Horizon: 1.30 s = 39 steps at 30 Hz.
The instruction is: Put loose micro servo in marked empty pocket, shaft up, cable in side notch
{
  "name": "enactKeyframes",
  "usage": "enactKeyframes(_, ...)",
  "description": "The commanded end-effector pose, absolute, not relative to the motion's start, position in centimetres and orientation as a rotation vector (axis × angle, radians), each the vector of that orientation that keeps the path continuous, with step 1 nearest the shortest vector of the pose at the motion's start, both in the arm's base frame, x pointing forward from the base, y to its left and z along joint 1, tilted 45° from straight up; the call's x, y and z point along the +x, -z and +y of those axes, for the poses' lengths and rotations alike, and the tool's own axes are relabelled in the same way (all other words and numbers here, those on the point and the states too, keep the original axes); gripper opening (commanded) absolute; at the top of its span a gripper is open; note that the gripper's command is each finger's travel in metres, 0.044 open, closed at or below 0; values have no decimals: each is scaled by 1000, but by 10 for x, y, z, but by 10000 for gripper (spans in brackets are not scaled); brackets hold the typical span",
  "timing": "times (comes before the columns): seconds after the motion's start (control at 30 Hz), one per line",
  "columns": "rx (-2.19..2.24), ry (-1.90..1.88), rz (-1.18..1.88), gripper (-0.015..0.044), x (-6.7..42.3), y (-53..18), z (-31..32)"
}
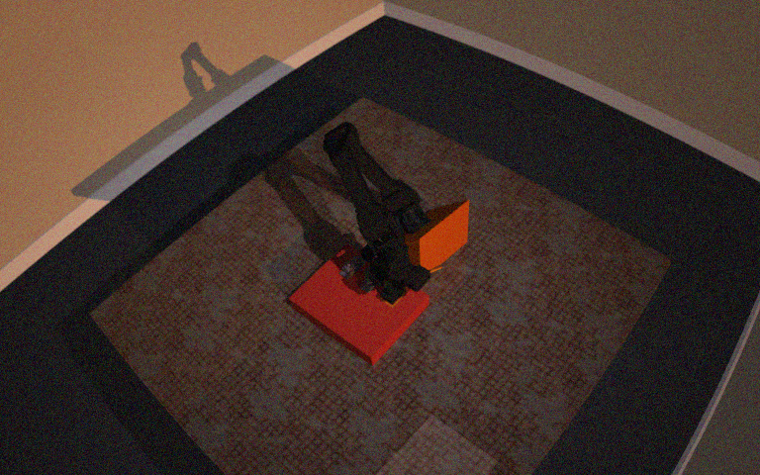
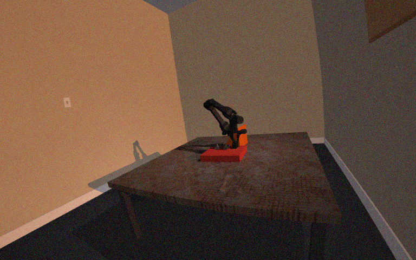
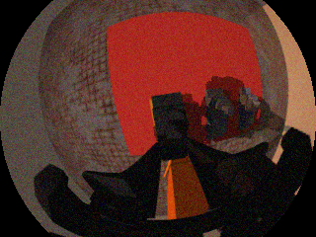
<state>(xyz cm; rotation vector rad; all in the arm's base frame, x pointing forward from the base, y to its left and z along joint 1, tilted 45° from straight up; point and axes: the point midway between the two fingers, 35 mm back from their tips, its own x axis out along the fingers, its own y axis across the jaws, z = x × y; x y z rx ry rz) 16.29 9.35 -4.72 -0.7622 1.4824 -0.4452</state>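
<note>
The red robot deck lies flat on the table. My gripper points down over the deck's far right part, close above its top. It is shut on the micro servo, a small dark block that sticks out past the fingertips in the wrist view; an orange strip shows between the fingers behind it. In the top and exterior views the arm hides the servo. Seated grey servos stand on the deck just left of the gripper. I cannot make out the marked pocket.
An orange upright block stands at the deck's far right edge, right behind the gripper. The brown table stretches wide around the deck. Dark floor and walls lie beyond it.
</note>
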Motion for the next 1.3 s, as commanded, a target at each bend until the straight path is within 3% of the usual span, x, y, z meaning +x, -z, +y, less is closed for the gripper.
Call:
enactKeyframes(0.0, -769, 441, 1480, 0, 163, 50, 91)
enactKeyframes(1.2, -770, 442, 1479, 0, 165, 70, 71)
enactKeyframes(1.27, -770, 442, 1480, 53, 165, 68, 73)
